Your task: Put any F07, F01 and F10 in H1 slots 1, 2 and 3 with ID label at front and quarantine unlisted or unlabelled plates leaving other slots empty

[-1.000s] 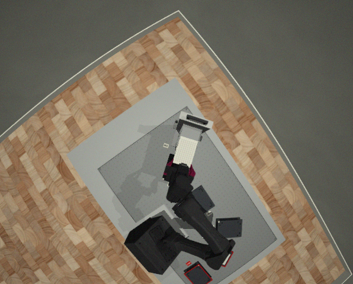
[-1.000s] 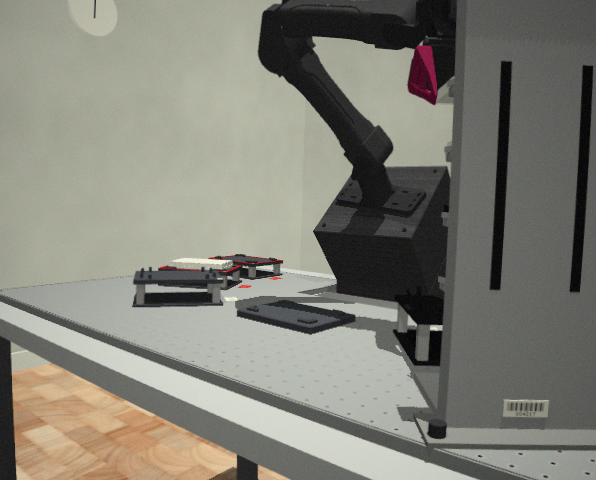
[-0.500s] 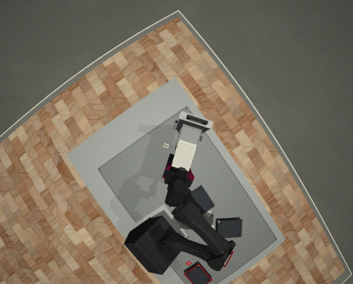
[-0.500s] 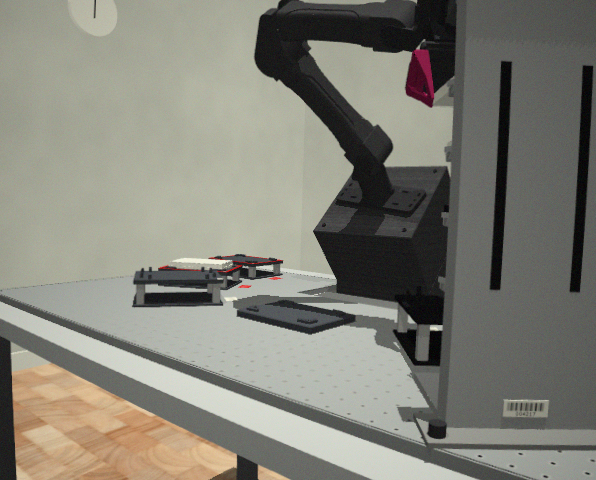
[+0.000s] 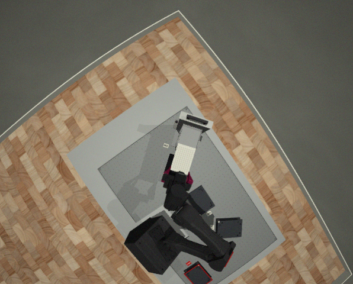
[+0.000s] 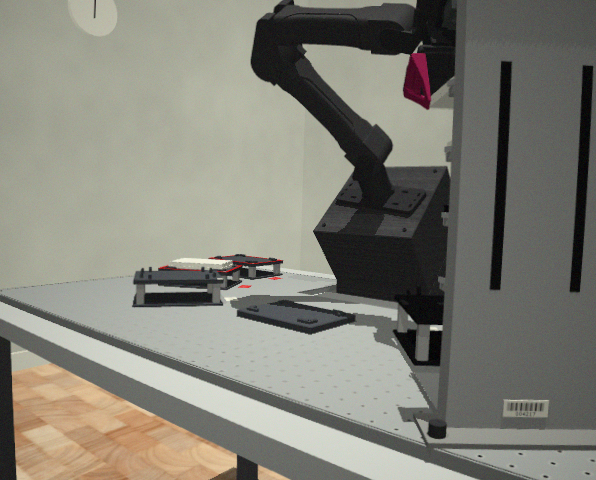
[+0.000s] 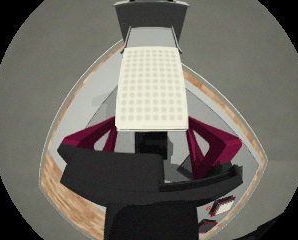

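A white 96-well plate [image 5: 183,157] sticks most of its length out of the front of the grey plate hotel H1 [image 5: 192,125], level and wells up. In the side view it is at the height of an upper slot; I cannot tell which one. My gripper [image 5: 176,176] has its magenta fingers on the two long sides of the plate's near end and is shut on it. The wrist view shows the plate [image 7: 152,90] reaching from my fingers towards the hotel [image 7: 151,19]. No ID label can be read. In the side view only one magenta finger [image 6: 417,81] shows beside the hotel wall [image 6: 533,217].
A second white plate [image 6: 202,263] lies on a red-edged nest. Another red-edged nest [image 6: 246,259] stands behind it near the deck's edge [image 5: 198,273]. Black nests [image 5: 201,198] [image 5: 228,228] lie near my arm. A raised nest [image 6: 177,280] and a low black nest [image 6: 295,315] stand left of the hotel.
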`<state>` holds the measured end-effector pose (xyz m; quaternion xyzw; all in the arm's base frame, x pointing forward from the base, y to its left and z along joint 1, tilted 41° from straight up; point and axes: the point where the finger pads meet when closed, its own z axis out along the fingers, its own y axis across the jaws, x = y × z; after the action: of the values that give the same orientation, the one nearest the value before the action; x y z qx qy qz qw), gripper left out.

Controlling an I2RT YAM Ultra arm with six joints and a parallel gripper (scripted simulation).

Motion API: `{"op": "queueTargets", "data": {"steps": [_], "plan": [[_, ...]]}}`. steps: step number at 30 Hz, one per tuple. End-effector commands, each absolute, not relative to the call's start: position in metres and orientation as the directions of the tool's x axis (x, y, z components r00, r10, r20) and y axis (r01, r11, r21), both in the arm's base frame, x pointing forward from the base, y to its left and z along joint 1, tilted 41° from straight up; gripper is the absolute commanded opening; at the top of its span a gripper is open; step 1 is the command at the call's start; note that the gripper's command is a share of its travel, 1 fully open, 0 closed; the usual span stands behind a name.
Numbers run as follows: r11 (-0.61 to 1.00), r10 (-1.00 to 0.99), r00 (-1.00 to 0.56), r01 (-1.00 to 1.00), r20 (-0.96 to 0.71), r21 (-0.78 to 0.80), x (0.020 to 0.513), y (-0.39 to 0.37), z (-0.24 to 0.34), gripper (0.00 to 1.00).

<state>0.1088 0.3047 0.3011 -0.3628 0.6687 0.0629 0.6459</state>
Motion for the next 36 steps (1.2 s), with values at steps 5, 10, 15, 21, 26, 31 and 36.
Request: {"op": "queueTargets", "data": {"steps": [5,10,15,21,26,31,36], "plan": [[0.73,-0.392,0.098,-0.572,-0.915,-0.374,0.101,0.299,0.3,0.86],[0.73,-0.392,0.098,-0.572,-0.915,-0.375,0.098,0.294,0.296,0.86],[0.73,-0.392,0.098,-0.572,-0.915,-0.375,0.096,0.292,0.294,0.86],[0.73,-0.393,0.098,-0.572,-0.914,-0.375,0.092,0.286,0.29,0.86],[0.73,-0.393,0.098,-0.572,-0.914,-0.375,0.088,0.282,0.286,0.86],[0.73,-0.393,0.098,-0.572,-0.914,-0.375,0.087,0.279,0.283,0.86],[0.73,-0.393,0.098,-0.572,-0.914,-0.375,0.085,0.275,0.278,0.86]]}}
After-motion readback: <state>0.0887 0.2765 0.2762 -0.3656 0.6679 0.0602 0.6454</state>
